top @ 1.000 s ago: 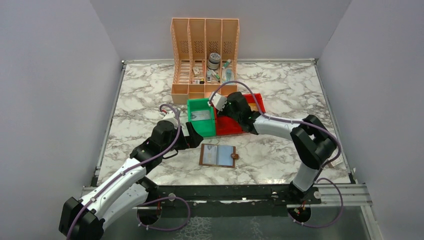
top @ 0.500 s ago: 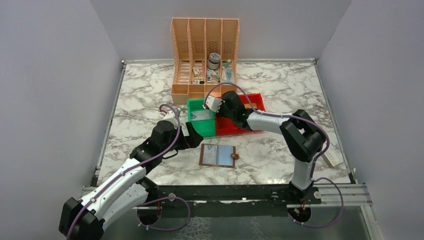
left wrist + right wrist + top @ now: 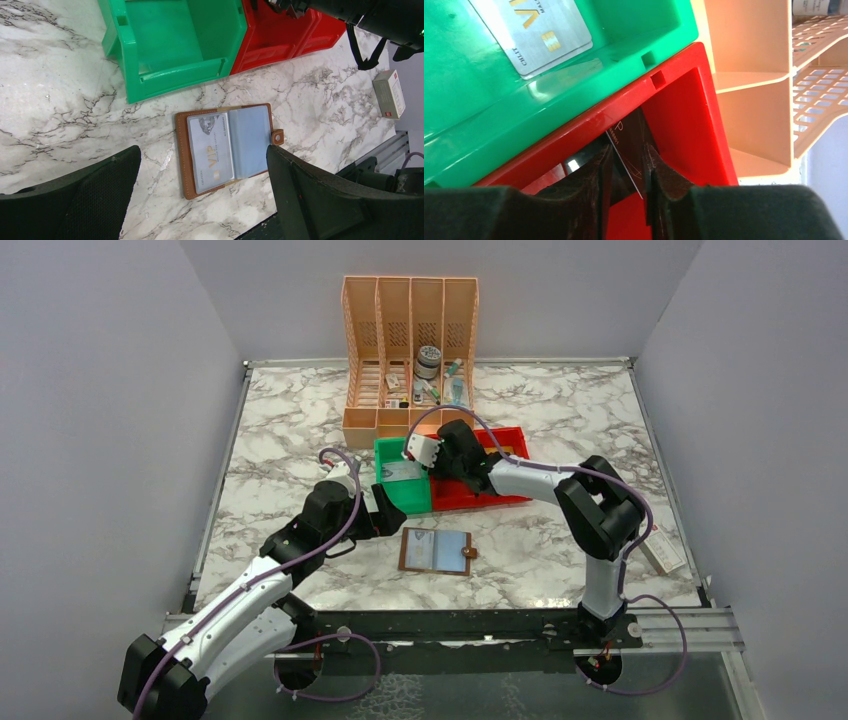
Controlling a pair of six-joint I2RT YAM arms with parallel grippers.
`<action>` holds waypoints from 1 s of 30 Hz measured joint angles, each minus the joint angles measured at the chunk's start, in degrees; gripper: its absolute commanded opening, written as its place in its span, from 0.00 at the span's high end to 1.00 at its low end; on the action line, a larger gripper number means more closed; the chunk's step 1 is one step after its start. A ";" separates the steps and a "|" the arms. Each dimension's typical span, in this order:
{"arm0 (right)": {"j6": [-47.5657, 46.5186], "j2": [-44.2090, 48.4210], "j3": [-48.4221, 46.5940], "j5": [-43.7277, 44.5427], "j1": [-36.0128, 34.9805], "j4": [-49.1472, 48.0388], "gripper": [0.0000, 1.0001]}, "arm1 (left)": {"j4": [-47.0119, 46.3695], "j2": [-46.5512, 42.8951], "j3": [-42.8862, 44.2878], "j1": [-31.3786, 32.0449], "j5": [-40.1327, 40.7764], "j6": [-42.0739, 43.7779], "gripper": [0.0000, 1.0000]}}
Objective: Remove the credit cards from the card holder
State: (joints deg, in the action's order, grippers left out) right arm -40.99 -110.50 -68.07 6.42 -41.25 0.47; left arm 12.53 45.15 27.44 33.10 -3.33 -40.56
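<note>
Now right gripper point(image 3: 628, 161) over red bin point(image 3: 684, 115), dark card point(image 3: 621, 142) between its fingers, cannot tell if pinched; left gripper point(image 3: 202, 150) spread wide above open card holder point(image 3: 252, 137) on table point(image 3: 60, 100), 1 grey card point(image 3: 210, 150) inside.

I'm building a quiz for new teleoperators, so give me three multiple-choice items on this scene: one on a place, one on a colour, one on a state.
1. Where does the card holder lie? A inside the organiser; B on the table; C in a pincer.
2. What colour is the bin holding the silver card? A red; B peach; C green.
3. How is the left pincer? A wide open; B shut; C gripping a card.
Answers: B, it lies open on bare marble; C, green walls surround that card; A, its fingers stand far apart, holding nothing.
</note>
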 measured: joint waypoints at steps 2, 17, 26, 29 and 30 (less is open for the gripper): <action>0.31 0.00 -0.02 -0.74 0.00 0.39 0.65 | 0.00 0.00 0.00 0.00 0.00 0.00 0.01; 22.47 9.07 1.25 -5.11 1.09 0.90 0.83 | 0.02 -0.26 0.00 0.00 -0.07 -0.02 0.01; 48.46 8.39 -1.95 -9.38 3.06 12.81 0.95 | -0.02 -0.35 0.00 0.00 -0.26 -0.07 0.01; 51.91 6.64 -2.25 -10.45 3.06 15.56 0.97 | -0.04 -0.17 0.00 0.00 -0.37 -0.24 0.01; 52.43 5.62 -2.82 -10.80 2.99 16.74 0.97 | -0.07 -0.09 0.00 0.00 -0.48 -0.26 0.01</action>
State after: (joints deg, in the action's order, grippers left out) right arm 11.44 -104.88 -70.89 -4.38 -38.26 17.21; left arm 12.47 45.06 27.44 33.10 -3.81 -40.82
